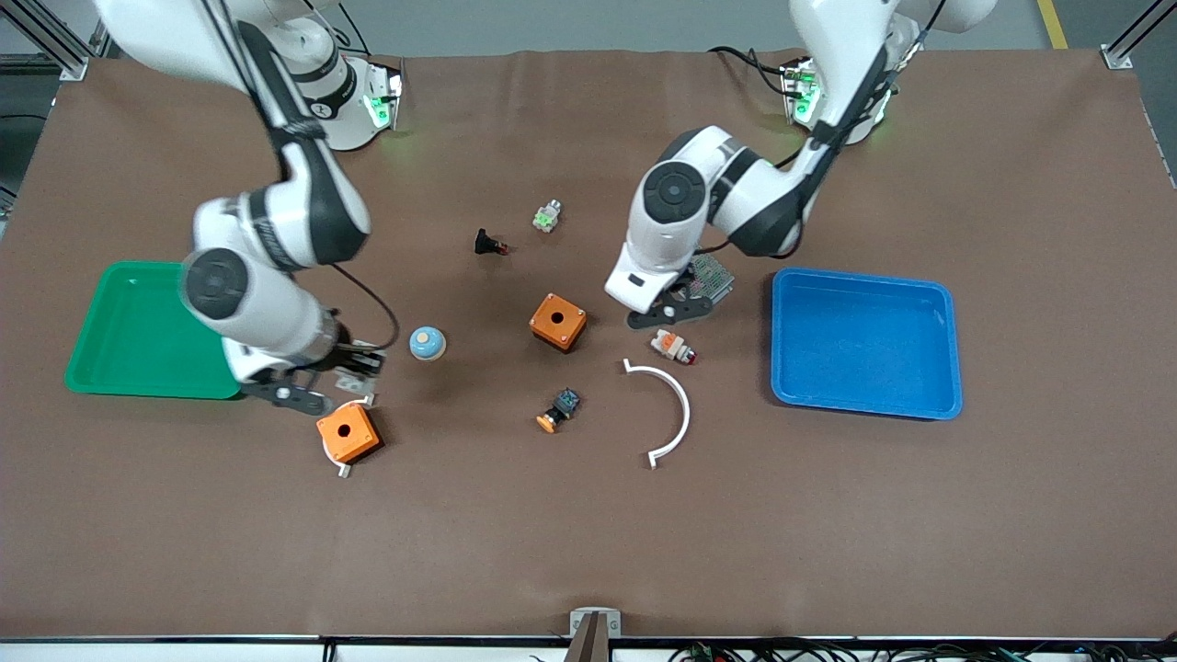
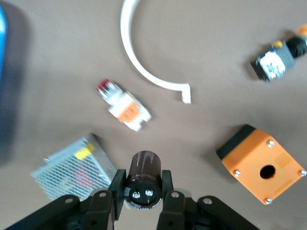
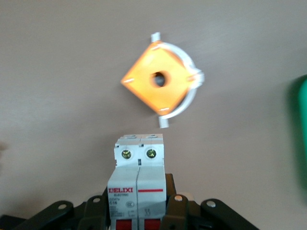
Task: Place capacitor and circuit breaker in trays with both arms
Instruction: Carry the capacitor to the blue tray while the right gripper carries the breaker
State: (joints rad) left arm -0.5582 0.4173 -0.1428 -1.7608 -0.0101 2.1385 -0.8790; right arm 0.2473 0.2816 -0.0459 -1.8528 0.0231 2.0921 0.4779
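In the left wrist view the capacitor (image 2: pixel 144 178), a stubby dark cylinder with two pale terminals on its end, is clamped between my left gripper's (image 2: pixel 143 186) black fingers. That gripper (image 1: pixel 676 308) hangs over the table beside a metal mesh box (image 1: pixel 714 276), close to the blue tray (image 1: pixel 864 340). In the right wrist view the white-grey circuit breaker (image 3: pixel 137 179), with red levers at its base, is held by my right gripper (image 3: pixel 139 203), which is shut on it. The right gripper (image 1: pixel 317 391) is over the table between the green tray (image 1: pixel 138 331) and an orange box (image 1: pixel 348 431).
A second orange box (image 1: pixel 558 321) sits mid-table. Around it lie a white arc (image 1: pixel 667 414), a white-and-orange plug (image 1: pixel 671 346), a black-and-orange button part (image 1: pixel 559 409), a blue dome (image 1: pixel 428 343), a black red-tipped push-button (image 1: pixel 489 244) and a small green-white part (image 1: pixel 547 216).
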